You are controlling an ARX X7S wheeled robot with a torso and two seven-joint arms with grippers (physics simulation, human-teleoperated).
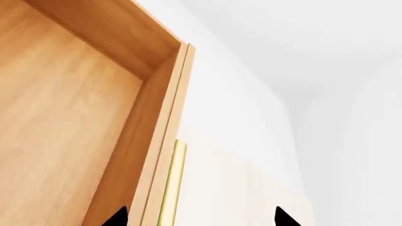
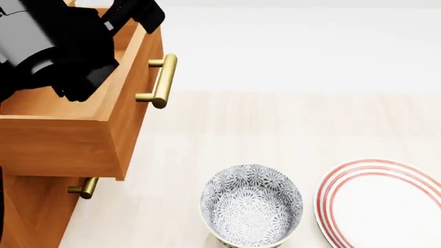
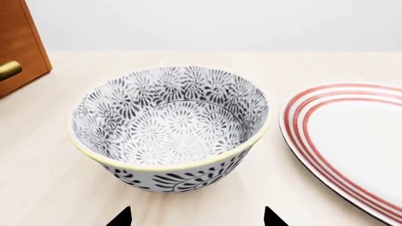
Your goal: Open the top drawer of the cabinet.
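1. Nearest in the head view sits a patterned bowl (image 2: 251,209) with a red-ringed plate (image 2: 382,204) beside it on the pale table (image 2: 276,124); neither belongs to the job.
2. The right gripper (image 3: 196,219) hangs just in front of that bowl, its two dark tips spread wide with nothing between them. It is best left idle, away from the crockery.
3. To the left stands the cabinet (image 2: 34,212), with a lower drawer's brass knob end (image 2: 84,188) showing under the overhang.
4. Above it, the top drawer (image 2: 76,139) sticks well out of the cabinet, its pale inside showing, so the opening looks largely done.
5. Its brass handle (image 2: 162,80) is free; nothing grips it.
6. Farthest back, the left gripper (image 1: 199,217) is over the drawer's front edge, tips apart, one inside the drawer and one outside, with the front panel and handle between them, holding nothing.
7. If more travel is wanted, pull straight along the drawer's slide, without lifting or twisting, then lift the arm clear without bumping the front.
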